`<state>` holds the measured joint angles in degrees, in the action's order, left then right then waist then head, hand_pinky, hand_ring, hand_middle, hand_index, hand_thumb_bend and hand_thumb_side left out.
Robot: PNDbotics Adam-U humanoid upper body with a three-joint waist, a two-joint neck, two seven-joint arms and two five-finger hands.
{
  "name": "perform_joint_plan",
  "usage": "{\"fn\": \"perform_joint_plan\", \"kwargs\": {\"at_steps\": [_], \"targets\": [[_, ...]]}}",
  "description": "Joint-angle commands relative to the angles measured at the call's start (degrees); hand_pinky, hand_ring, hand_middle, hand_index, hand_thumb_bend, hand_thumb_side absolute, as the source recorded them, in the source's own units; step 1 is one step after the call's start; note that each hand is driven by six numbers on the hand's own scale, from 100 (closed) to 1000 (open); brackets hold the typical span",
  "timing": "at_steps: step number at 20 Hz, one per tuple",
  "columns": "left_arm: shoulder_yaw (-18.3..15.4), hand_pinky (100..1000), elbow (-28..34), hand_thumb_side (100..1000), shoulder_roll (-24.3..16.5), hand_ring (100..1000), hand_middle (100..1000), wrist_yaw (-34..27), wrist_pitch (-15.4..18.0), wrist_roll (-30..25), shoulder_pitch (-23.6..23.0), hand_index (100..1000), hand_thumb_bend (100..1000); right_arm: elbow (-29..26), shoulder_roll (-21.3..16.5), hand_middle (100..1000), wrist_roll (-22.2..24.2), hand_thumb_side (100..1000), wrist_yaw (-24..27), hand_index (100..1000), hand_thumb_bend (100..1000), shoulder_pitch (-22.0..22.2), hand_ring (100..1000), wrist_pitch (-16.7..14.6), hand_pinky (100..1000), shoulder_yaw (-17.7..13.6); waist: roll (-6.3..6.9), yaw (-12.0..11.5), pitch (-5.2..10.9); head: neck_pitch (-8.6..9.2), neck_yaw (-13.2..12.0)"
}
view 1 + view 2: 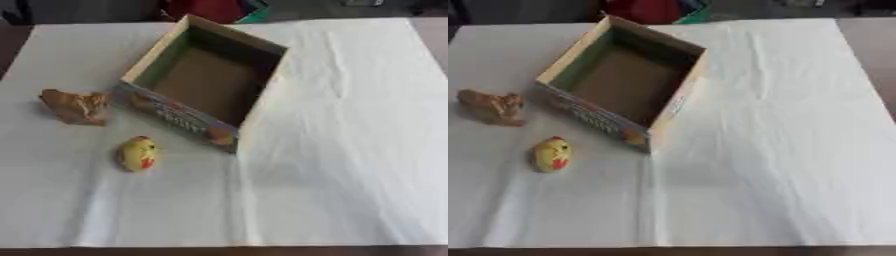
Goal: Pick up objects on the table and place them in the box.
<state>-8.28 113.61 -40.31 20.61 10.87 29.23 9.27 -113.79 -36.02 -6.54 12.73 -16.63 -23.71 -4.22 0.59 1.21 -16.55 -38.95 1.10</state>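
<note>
An open cardboard box (252, 106) with a printed front wall sits left of centre on the white cloth, turned at an angle; I see nothing inside it. A small yellow egg-shaped toy (138, 154) with a red mark lies in front of the box's left corner. A brown toy animal lies to the left of the box. Neither hand shows in either view.
The white cloth (350, 150) covers the table, with a wide bare stretch to the right of the box. Dark table edges show at the sides and front. Red and green things (229, 10) stand beyond the far edge.
</note>
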Motion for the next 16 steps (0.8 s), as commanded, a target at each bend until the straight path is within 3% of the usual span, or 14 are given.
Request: {"fn": "perform_joint_plan", "kwargs": {"at_steps": [1, 4, 5, 6, 7, 8, 9, 13, 14, 16], "targets": [[0.9, 613, 1.0, 803, -6.3, 734, 758, 2.8, -0.3, -2.7, 1.0, 853, 197, -0.8, -2.2, 759, 0.0, 1000, 0.4, 873, 100, -0.6, 1000, -0.3, 694, -0.5, 0.12, 0.1, 1.34, -0.64, -0.4], [3.7, 621, -1.2, 852, -10.4, 755, 766, 5.3, -0.3, -5.2, 2.6, 872, 318, -0.8, -2.5, 760, 0.1, 1000, 0.5, 872, 100, -0.9, 1000, -0.5, 695, -0.2, 0.25, 0.5, 1.59, -0.58, -0.5], [4.8, 624, -2.3, 911, -11.6, 769, 776, 6.1, -0.5, -6.0, 3.7, 883, 433, -0.8, -2.6, 760, 0.1, 1000, 0.5, 872, 100, -0.9, 1000, -0.5, 695, -0.1, 0.26, 0.6, 1.65, -0.56, -0.4], [5.9, 625, -3.6, 918, -12.9, 771, 777, 6.9, -0.9, -6.8, 4.8, 884, 447, -0.8, -2.6, 760, 0.2, 1000, 0.6, 872, 100, -0.9, 1000, -0.6, 695, 0.0, 0.25, 0.6, 1.68, -0.53, -0.4], [6.9, 626, -4.9, 983, -14.3, 782, 785, 7.7, -1.2, -7.6, 5.9, 894, 567, -0.8, -2.6, 760, 0.2, 1000, 0.6, 872, 100, -1.0, 1000, -0.6, 694, 0.0, 0.22, 0.7, 1.67, -0.41, -0.5], [7.9, 626, -6.1, 983, -15.5, 782, 785, 8.5, -1.5, -8.4, 6.9, 894, 567, -0.8, -2.5, 760, 0.3, 1000, 0.6, 872, 100, -1.0, 1000, -0.6, 694, 0.0, 0.16, 0.8, 1.65, -0.28, -0.5], [9.0, 626, -7.4, 1000, -16.8, 790, 789, 9.3, -1.7, -9.2, 7.8, 898, 675, -0.8, -2.5, 759, 0.4, 1000, 0.7, 872, 100, -1.1, 1000, -0.6, 694, 0.1, 0.12, 0.9, 1.59, -0.05, -0.6], [10.0, 626, -12.7, 1000, -22.1, 790, 789, 12.5, -0.2, -12.4, 10.5, 898, 675, -0.8, -2.2, 759, 0.5, 1000, 0.8, 872, 100, -1.3, 1000, -0.5, 694, 0.2, -0.29, 1.3, 1.51, 0.18, -1.0], [9.7, 632, -13.9, 1000, -23.3, 819, 809, 13.3, 0.5, -13.2, 10.8, 931, 794, -0.8, -2.1, 759, 0.5, 1000, 0.9, 871, 100, -1.3, 1000, -0.5, 694, 0.2, -0.4, 1.4, 1.48, 0.22, -1.1], [10.8, 649, -16.3, 1000, -25.8, 846, 827, 14.9, 2.1, -14.8, 10.2, 970, 796, -0.8, -2.1, 759, 0.9, 1000, 1.1, 871, 100, -2.2, 1000, -0.7, 694, 0.7, -0.25, 2.4, 1.05, 0.88, -1.9]]}}
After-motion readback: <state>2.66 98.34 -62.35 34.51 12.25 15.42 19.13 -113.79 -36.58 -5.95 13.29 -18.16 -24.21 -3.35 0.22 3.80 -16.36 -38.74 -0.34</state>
